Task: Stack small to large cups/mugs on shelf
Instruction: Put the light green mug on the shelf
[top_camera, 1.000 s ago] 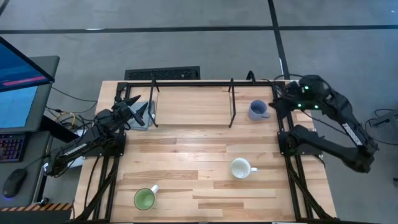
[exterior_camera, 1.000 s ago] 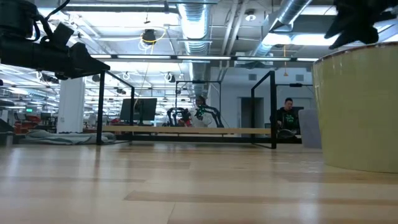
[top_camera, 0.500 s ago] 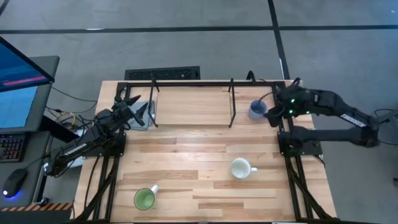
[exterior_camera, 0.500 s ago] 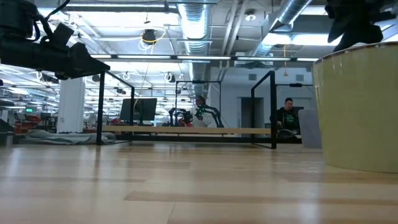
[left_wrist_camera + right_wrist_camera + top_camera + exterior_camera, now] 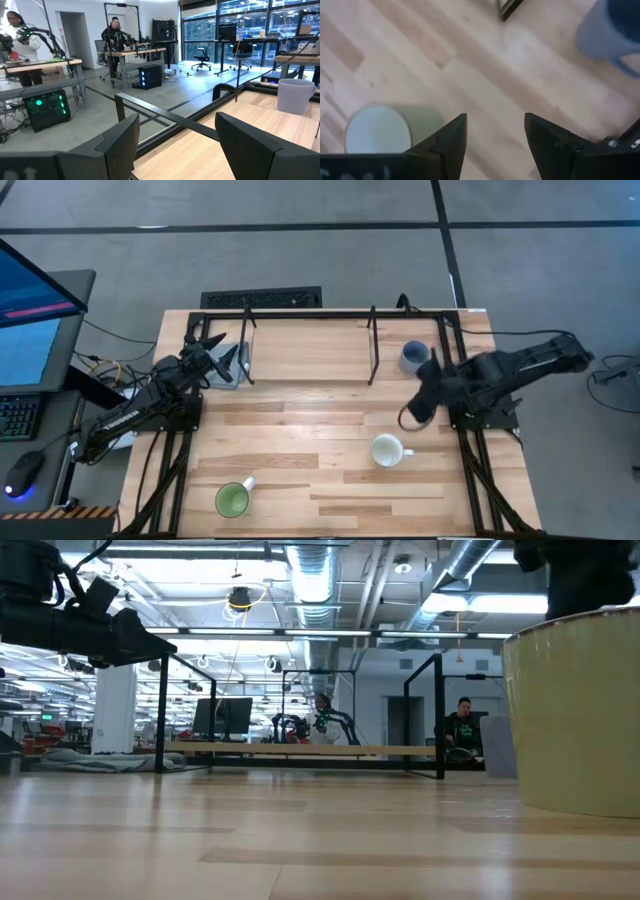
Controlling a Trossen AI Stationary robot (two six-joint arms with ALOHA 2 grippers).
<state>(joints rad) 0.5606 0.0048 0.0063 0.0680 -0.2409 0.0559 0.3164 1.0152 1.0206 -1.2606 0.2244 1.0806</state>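
The blue-grey mug (image 5: 413, 357) stands upright on the tabletop to the right of the shelf (image 5: 310, 352); it also shows in the right wrist view (image 5: 615, 25) and the left wrist view (image 5: 295, 95). The white mug (image 5: 387, 450) stands on the tabletop, large in the low view (image 5: 575, 710). The green mug (image 5: 233, 499) stands near the table's near edge. My right gripper (image 5: 412, 415) is open and hovers over the table between the blue-grey and white mugs, pointing down (image 5: 495, 120). My left gripper (image 5: 210, 345) is open (image 5: 177, 120) and waits at the shelf's left end.
Upright black rods (image 5: 374, 345) stand at the shelf's two ends and its black frame (image 5: 300, 313) runs along the far edge. A small pale object (image 5: 232, 370) lies by my left gripper. Bare planks (image 5: 300, 440) lie between the mugs. People stand in the room behind.
My right arm has swung from the table's far right corner, beside the blue-grey mug, toward the near edge and the left. Its gripper now points down over the planks near the white mug. The mugs have not moved.
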